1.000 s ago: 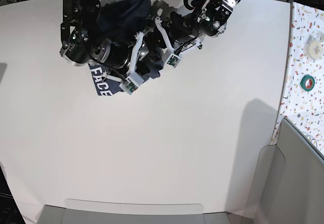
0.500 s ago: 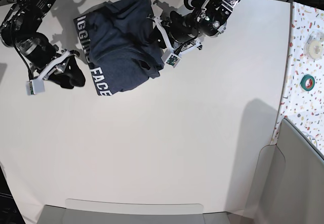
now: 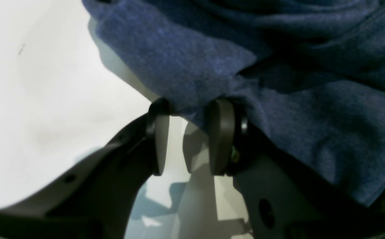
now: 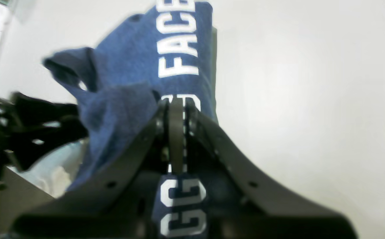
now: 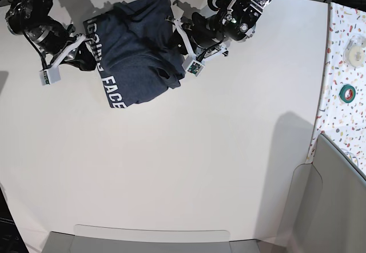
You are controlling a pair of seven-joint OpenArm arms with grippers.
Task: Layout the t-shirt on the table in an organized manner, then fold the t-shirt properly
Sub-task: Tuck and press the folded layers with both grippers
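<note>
The t-shirt (image 5: 137, 52) lies bunched on the white surface (image 5: 189, 167) between both grippers. The right gripper (image 4: 176, 109) is shut and empty above its lettered edge. The left gripper (image 3: 187, 114) stands half open, pads astride a fabric fold. Beyond the left gripper runs a speckled ledge (image 5: 346, 64).

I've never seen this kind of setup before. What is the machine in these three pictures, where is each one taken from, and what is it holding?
It is a robot with two arms, each ending in a two-fingered gripper. One picture looks down from above on a white table; the other two come from small cameras on the wrists, looking along the fingers. A crumpled navy t-shirt with white lettering lies at the table's far edge. In the overhead view, the right gripper is on the left, and its own camera shows it shut and empty above the lettered edge of the shirt. The left gripper has its jaws partly apart with a fold of cloth at the tips; whether it grips that fold is not clear. A speckled side surface holds a green tape roll.
</note>
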